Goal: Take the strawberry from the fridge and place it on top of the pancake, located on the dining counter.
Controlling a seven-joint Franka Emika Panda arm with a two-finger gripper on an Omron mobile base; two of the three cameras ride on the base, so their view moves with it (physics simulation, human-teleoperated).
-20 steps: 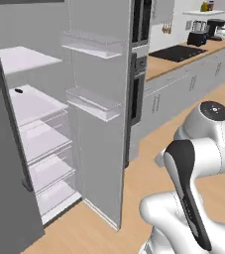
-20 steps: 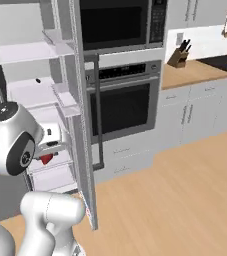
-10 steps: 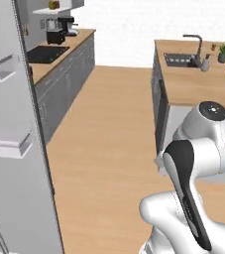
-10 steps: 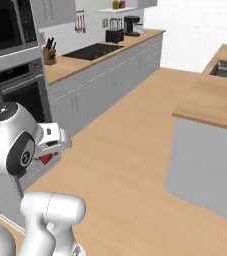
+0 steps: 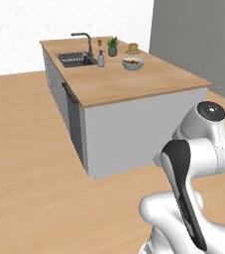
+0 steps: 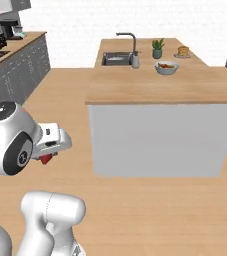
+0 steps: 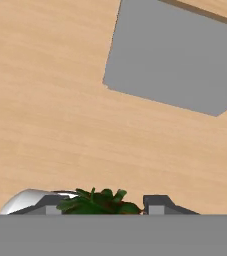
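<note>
Strawberry, red w/ green leafy top, pinched in tool.

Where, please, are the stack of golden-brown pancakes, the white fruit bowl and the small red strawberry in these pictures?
stack of golden-brown pancakes [image 6: 183,51], right base view, side of the stack.
white fruit bowl [image 6: 166,67], right base view, front wall.
small red strawberry [image 6: 45,159], right base view, red underside below the hand.

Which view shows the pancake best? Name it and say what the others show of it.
The right base view: the pancake shows as a golden-brown stack at the far right corner of the dining counter, behind the white bowl. The left base view shows it smaller and blurrier.
</note>
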